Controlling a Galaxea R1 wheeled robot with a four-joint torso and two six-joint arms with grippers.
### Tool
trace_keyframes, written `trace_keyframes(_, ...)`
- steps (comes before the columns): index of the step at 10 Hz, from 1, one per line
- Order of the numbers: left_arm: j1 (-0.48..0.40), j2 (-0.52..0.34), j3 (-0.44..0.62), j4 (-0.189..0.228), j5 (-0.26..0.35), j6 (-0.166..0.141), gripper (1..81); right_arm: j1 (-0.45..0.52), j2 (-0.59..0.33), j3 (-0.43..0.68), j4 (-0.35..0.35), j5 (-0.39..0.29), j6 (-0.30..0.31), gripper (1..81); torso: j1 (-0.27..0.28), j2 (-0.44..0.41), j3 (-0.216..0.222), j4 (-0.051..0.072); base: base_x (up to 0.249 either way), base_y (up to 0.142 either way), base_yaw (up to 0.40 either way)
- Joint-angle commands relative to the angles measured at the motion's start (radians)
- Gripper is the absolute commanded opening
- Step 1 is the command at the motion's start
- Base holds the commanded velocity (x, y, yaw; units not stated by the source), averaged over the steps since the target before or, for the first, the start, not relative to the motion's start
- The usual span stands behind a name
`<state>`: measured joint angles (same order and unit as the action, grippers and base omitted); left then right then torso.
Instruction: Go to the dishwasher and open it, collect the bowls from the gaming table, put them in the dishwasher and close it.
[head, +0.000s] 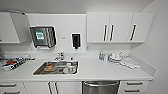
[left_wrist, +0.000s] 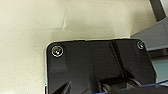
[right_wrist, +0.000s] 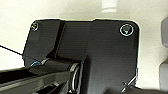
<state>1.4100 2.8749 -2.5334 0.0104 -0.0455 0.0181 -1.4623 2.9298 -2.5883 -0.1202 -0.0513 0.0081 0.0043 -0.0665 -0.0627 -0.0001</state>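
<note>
White counter (head: 100, 70) above shut dishwasher (head: 100, 87)

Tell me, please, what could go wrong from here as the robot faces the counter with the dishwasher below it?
1. The dishwasher sits at the very bottom edge of the head view with its door shut, so its bar handle may be hard to keep in sight while reaching.
2. Drawers with handles sit right beside it; an arm could catch the wrong handle.
3. The sink to the left already holds dishes, which a wide arm swing might disturb.
</note>
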Motion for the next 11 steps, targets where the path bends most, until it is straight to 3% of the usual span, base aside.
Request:
trace_keyframes(1, -0.064, -0.014, 0.007, -0.009, 0.044, -0.004, 81.1, 0.062, -0.005, 0.001, -0.003, -0.05, -0.003, 81.1, 0.0, 0.0, 0.0, 0.0, 0.079, 0.0, 0.0)
trace_keyframes(11, -0.064, -0.014, 0.005, -0.009, 0.042, -0.004, 81.1, 0.062, -0.005, 0.001, -0.003, -0.05, -0.003, 81.1, 0.0, 0.0, 0.0, 0.0, 0.007, 0.0, 0.0)
